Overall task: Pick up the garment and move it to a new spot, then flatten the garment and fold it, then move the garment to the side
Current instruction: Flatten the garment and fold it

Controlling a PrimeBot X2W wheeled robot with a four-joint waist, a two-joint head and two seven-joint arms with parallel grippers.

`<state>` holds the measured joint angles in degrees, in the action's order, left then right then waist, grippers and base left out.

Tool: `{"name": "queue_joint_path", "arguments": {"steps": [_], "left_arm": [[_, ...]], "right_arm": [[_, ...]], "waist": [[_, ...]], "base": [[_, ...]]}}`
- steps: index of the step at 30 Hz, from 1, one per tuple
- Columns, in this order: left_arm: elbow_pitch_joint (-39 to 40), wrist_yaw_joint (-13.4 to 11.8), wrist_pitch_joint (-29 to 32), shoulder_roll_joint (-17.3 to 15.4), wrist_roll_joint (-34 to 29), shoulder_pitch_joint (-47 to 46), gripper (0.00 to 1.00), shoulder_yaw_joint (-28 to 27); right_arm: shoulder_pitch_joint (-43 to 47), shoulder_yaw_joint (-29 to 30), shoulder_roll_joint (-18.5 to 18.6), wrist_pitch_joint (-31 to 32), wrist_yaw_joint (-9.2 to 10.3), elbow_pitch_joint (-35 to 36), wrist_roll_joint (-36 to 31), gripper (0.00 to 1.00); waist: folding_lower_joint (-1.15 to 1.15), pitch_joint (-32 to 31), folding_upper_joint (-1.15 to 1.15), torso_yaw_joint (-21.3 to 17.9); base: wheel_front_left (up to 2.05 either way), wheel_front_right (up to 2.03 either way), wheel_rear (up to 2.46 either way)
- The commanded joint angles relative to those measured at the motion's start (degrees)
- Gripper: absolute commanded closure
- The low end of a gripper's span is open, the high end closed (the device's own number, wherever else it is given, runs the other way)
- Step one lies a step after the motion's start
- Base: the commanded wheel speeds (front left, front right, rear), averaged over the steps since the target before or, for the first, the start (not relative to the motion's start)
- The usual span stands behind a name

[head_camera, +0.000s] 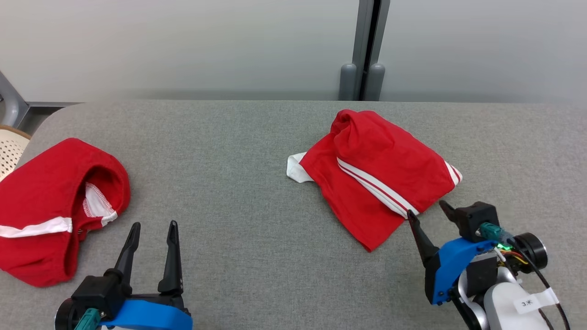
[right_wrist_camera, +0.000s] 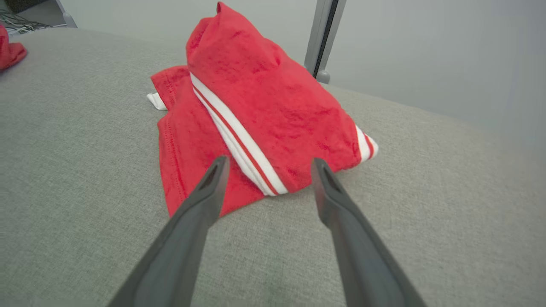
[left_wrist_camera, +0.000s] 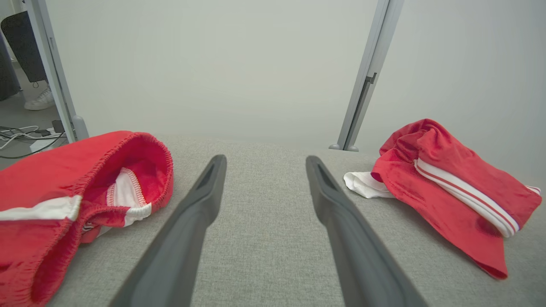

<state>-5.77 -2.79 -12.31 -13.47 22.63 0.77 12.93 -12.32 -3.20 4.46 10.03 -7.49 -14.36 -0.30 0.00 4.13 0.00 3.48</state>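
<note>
Grey cloth tabletop (head_camera: 257, 151) carries the red striped shorts (head_camera: 371, 169), bunched right of centre. Right gripper (head_camera: 426, 208) stands wide open and empty at their near hem; left gripper (head_camera: 154, 224) likewise. Flattening seems next: pinch corners, spread.

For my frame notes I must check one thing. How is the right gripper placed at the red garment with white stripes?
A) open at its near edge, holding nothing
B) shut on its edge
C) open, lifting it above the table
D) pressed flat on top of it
A: the right gripper has its fingers spread at the near edge of the striped garment, which lies on the table.
</note>
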Motion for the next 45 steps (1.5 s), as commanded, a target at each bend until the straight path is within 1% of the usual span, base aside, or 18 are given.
{"name": "queue_joint_path", "arguments": {"steps": [1,4,7,11,12,19,26,31,32,33,34,37,39,41,45], "left_arm": [[0.17,-0.13,-0.34,-0.13,0.06,-0.49,0.00,0.00],[-0.09,0.14,-0.45,0.02,0.08,-1.28,0.00,0.39],[-0.35,0.36,-0.51,-0.05,0.07,-1.73,0.00,0.59],[-0.57,0.64,-0.63,-0.14,0.09,-2.29,0.00,0.94],[-0.57,0.64,-0.63,-0.14,0.09,-2.29,0.00,0.94],[-0.87,0.67,-0.88,-0.13,0.35,-2.87,0.00,1.30],[-0.94,0.44,-1.11,-0.30,0.44,-3.33,0.00,1.16],[-1.01,0.29,-1.38,-0.42,0.66,-3.53,0.00,1.04],[-0.99,0.28,-1.42,-0.46,0.70,-3.59,0.00,1.05],[-0.99,0.29,-1.45,-0.48,0.74,-3.72,0.00,1.07],[-1.01,0.30,-1.45,-0.50,0.75,-3.84,0.00,1.13],[-1.15,0.23,-1.40,-0.48,0.75,-4.08,0.00,1.38],[-1.25,0.21,-1.41,-0.50,0.76,-4.04,0.00,1.51],[-1.29,0.08,-1.40,-0.63,0.84,-3.64,0.00,1.45],[-0.98,-0.37,-1.32,-0.95,0.94,-2.65,0.00,1.18]], "right_arm": [[0.43,-1.20,-0.20,1.33,-0.01,-0.08,0.05,0.00],[-1.78,-2.56,-0.24,2.40,-0.01,-2.65,-1.04,0.00],[-4.30,-2.97,-0.31,2.87,-0.01,-7.26,-2.85,0.00],[-7.92,-1.30,-0.43,1.65,-0.01,-13.43,-6.06,0.00],[-7.92,-1.30,-0.43,1.65,-0.01,-13.43,-6.06,0.00],[-12.95,0.99,-0.43,-0.03,-0.01,-21.98,-12.66,0.00],[-15.52,6.49,-0.58,-3.35,-0.01,-24.82,-19.37,0.00],[-17.11,8.70,-0.86,-4.82,-0.01,-26.82,-21.79,0.00],[-17.39,9.22,-0.93,-5.37,-0.01,-27.04,-22.04,0.02],[-17.64,9.63,-0.98,-5.70,-0.01,-27.32,-22.30,0.56],[-17.92,9.99,-1.08,-6.16,-0.01,-27.69,-22.26,1.00],[-18.92,11.24,-1.26,-8.57,-0.01,-27.19,-20.94,1.00],[-19.12,11.08,-1.46,-10.32,-0.01,-25.90,-19.77,1.00],[-19.28,9.20,-1.60,-11.56,-0.01,-23.92,-18.40,1.00],[-20.61,3.05,-1.52,-12.32,-0.01,-18.38,-16.01,1.00]], "waist": [[0.00,0.49,0.00,0.35],[0.00,1.01,0.00,0.95],[0.00,1.62,0.00,1.85],[0.00,2.44,0.00,3.42],[0.00,2.44,0.00,3.42],[0.00,3.82,0.00,5.92],[0.00,5.00,0.00,6.95],[0.00,5.32,0.00,6.83],[0.00,5.37,0.00,6.76],[0.00,5.39,0.00,6.71],[0.00,5.37,0.00,6.67],[0.00,5.09,0.00,6.67],[0.00,4.66,0.00,6.69],[0.00,4.13,0.00,6.47],[0.00,3.26,0.00,5.62]], "base": [[0.00,0.00,0.00],[0.00,0.00,0.00],[0.00,0.00,0.00],[0.00,0.00,0.00],[0.00,0.00,0.00],[0.00,0.00,0.00],[0.00,0.00,0.00],[0.00,0.00,0.00],[0.00,0.00,0.00],[0.00,0.00,0.00],[0.00,0.00,0.00],[0.00,0.00,0.00],[0.00,0.00,0.00],[0.00,0.00,0.00],[0.00,0.00,0.00]]}}
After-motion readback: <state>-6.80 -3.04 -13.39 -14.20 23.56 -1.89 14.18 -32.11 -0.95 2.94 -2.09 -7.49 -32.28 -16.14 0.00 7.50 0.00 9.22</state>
